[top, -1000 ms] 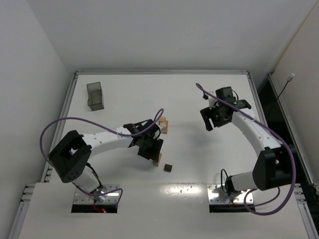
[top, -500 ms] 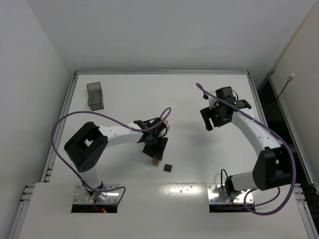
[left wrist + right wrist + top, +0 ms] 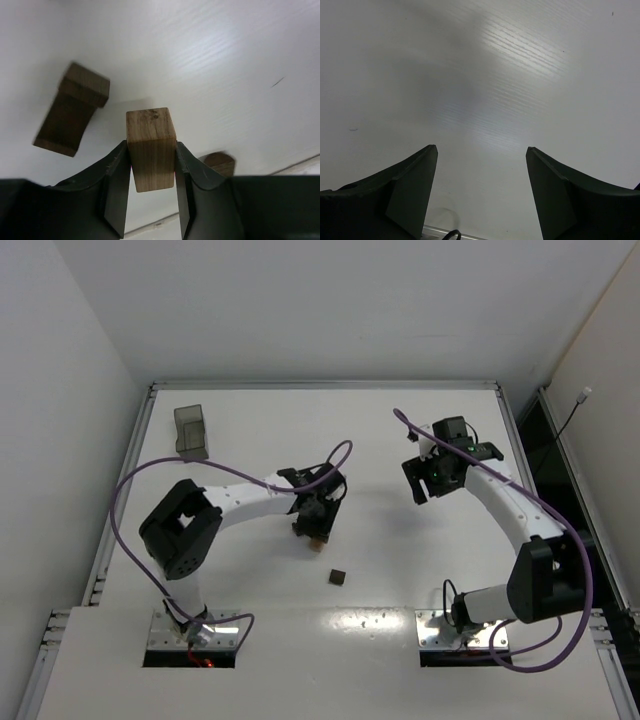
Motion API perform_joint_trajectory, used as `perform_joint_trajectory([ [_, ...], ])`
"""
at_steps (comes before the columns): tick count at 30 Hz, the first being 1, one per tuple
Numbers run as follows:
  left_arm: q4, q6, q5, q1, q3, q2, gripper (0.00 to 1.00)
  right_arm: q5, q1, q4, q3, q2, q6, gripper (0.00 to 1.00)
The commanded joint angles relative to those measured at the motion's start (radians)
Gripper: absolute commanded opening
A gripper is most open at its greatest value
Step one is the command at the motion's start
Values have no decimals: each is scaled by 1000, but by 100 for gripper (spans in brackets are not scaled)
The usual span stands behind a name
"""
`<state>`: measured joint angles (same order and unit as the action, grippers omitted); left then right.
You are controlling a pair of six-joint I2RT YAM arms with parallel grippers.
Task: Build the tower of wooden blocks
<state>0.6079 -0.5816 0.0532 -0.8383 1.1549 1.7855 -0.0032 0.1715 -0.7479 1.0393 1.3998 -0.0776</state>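
Scanning upward, I find a small dark brown wooden cube [image 3: 338, 577] at lower centre; above it my left gripper [image 3: 314, 533] clamps a light tan wooden block [image 3: 150, 135], a dark brown wooden bar [image 3: 72, 112] lying left of it. My right gripper [image 3: 480, 148] is spread wide, centre right.

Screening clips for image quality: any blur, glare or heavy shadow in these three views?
Left wrist: tan block fairly sharp, dark brown piece beyond it soft. Right wrist: bright glare band across the table, grey shadow at left. Top external: even light, sharp, small specular spots on the near edge.
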Motion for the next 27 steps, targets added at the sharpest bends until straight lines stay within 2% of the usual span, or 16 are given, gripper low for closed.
perform_joint_trajectory([
  [1,30,9,-99,-5,136,-54,0,6,-6,36,-16,-30,18,68],
  [6,78,-4,-286,-5,328,-55,0,-3,-6,36,7,-10,39,68],
  [17,99,5,-256,108,538,121,0,-3,-6,24,47,31,39,68],
  [27,99,-4,-246,173,582,218,0,-3,3,15,56,59,39,68],
])
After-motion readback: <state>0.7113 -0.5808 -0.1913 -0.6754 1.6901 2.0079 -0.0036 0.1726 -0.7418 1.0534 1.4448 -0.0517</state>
